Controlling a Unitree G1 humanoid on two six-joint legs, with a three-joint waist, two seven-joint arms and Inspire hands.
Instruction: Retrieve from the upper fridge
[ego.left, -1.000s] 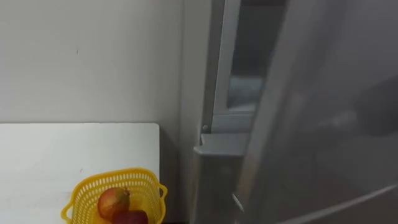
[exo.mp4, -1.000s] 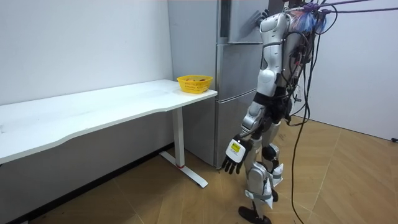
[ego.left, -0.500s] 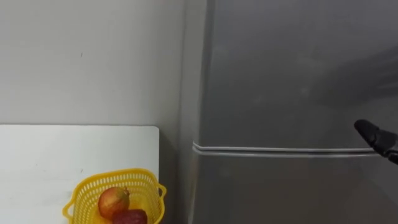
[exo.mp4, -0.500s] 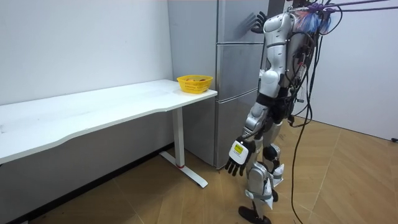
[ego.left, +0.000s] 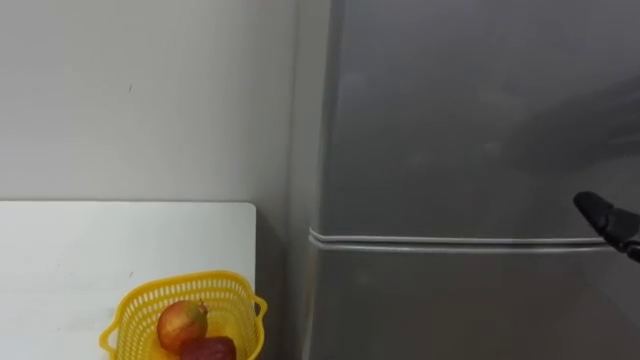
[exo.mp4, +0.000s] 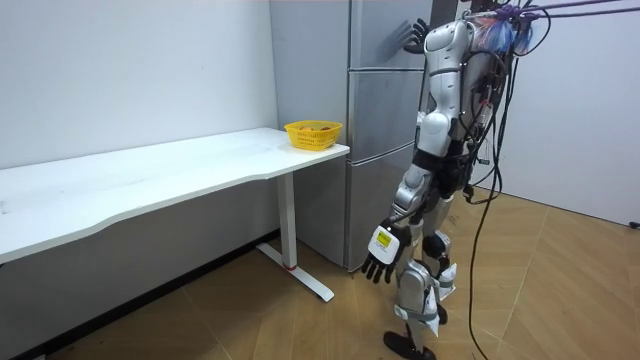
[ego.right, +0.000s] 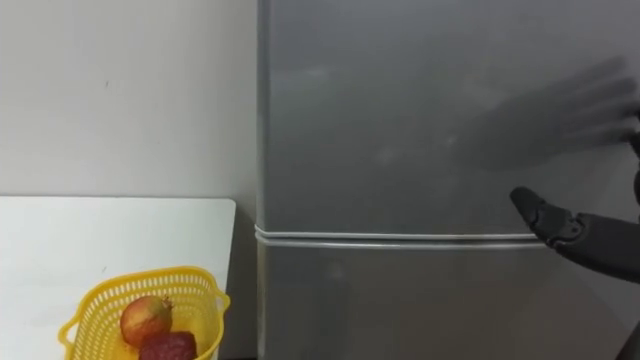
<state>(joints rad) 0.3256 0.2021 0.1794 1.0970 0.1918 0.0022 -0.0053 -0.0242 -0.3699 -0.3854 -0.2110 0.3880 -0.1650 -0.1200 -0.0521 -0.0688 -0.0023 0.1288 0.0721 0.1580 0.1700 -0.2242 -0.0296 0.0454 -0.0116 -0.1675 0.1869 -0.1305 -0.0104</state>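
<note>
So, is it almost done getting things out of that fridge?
Seemingly near the end. The upper fridge door is shut and fruit lies in the yellow basket on the table, perhaps what it fetched. The right robot hand is held open in front of that door; the left robot hand hangs open, holding nothing. Left: likely just drawing the arm back.

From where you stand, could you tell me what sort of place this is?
Probably a kitchen corner: a tall grey three-door fridge, a long white table, and a yellow plastic fruit basket.
</note>
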